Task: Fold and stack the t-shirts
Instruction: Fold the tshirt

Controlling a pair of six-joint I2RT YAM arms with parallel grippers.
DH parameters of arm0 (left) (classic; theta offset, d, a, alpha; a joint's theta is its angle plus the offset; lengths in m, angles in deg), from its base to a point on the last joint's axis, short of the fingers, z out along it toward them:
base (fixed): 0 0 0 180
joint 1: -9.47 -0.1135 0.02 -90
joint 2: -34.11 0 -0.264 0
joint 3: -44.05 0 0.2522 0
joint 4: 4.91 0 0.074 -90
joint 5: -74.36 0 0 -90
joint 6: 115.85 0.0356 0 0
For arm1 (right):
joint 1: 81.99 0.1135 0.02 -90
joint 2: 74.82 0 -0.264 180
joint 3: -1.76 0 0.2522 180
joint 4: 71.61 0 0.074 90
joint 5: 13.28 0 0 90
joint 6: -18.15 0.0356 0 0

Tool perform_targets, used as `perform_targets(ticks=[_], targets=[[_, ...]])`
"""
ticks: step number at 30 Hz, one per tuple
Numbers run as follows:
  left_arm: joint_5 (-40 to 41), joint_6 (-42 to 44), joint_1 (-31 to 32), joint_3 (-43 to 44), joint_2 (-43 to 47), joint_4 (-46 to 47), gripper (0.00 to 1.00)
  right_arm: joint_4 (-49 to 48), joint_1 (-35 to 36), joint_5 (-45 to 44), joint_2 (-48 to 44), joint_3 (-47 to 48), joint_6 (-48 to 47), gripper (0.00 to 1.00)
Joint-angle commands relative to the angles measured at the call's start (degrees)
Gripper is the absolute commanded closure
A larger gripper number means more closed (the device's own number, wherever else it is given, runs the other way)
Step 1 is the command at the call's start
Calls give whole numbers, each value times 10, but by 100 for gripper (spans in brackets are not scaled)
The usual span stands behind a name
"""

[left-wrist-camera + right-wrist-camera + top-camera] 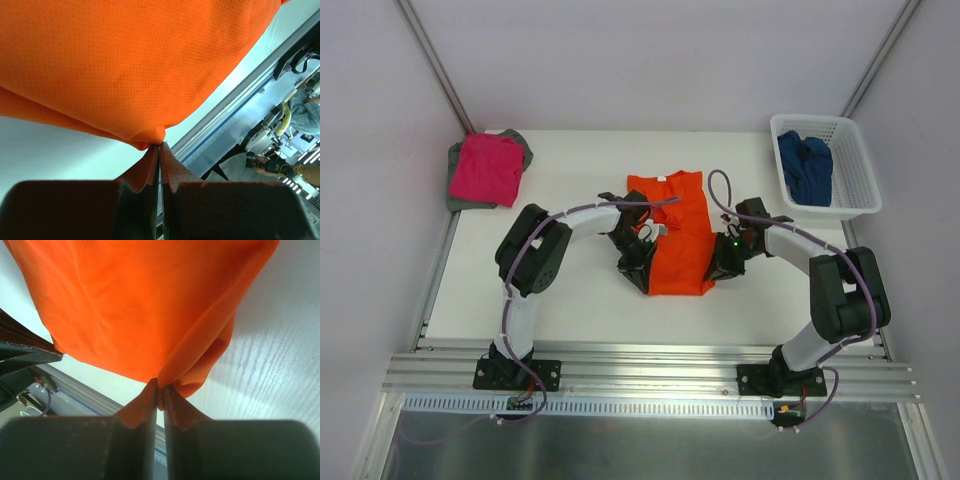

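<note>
White bench [585, 305] carries the orange t-shirt [685, 250], fine-meshed plain cloth, partly folded; left fingers [141, 175] pinch its edge tight, right fingers [139, 407] clamp a bunched fold.

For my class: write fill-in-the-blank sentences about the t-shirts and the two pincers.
1. The left pincer and the right pincer are shut on the short-sleeved cloth t-shirt coloured ____.
2. The magenta pink folded t-shirt lies on the grey cloth t-shirt at the white table's far ____ corner.
3. The crumpled cloth t-shirt inside the white plastic lattice basket is dark ____.
Missing words: orange; left; blue.
</note>
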Motion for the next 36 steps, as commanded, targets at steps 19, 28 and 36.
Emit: perform_targets(ticks=[19, 28, 36], targets=[[36, 35, -30, 37, 65, -18, 100, 46, -6, -14, -25, 102, -30, 100], [89, 67, -41, 112, 75, -37, 100, 28, -6, -16, -9, 163, -22, 100], [128, 90, -59, 164, 97, -52, 100, 21, -6, -16, -8, 193, -11, 100]])
